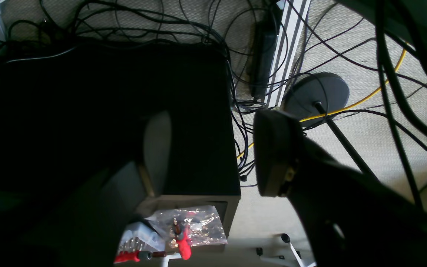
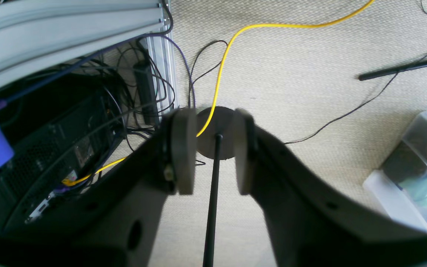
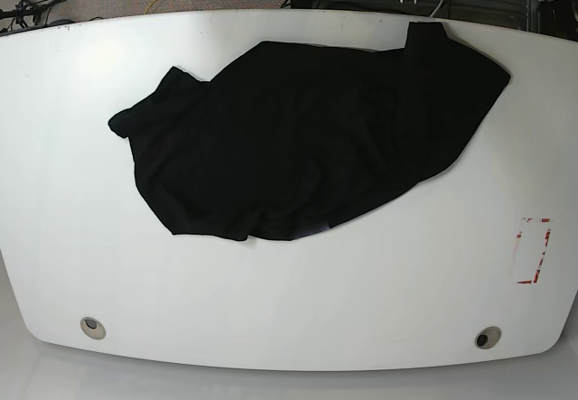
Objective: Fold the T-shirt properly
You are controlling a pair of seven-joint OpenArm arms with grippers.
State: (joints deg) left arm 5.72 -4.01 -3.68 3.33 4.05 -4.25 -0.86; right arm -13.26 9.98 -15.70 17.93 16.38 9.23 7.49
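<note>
Black T-shirt [image 3: 307,147] spread crumpled across white table [image 3: 289,301], clear of both grippers, left gripper [image 1: 213,152] jaws parted and empty above black computer case [image 1: 184,111], right gripper [image 2: 208,150] jaws parted and empty above round stand base [image 2: 213,129] on carpet [image 2: 302,74]

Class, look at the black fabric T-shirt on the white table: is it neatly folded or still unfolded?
Unfolded: the black fabric T-shirt lies rumpled and spread in an irregular shape across the white table, with no straight folded edges.
</note>
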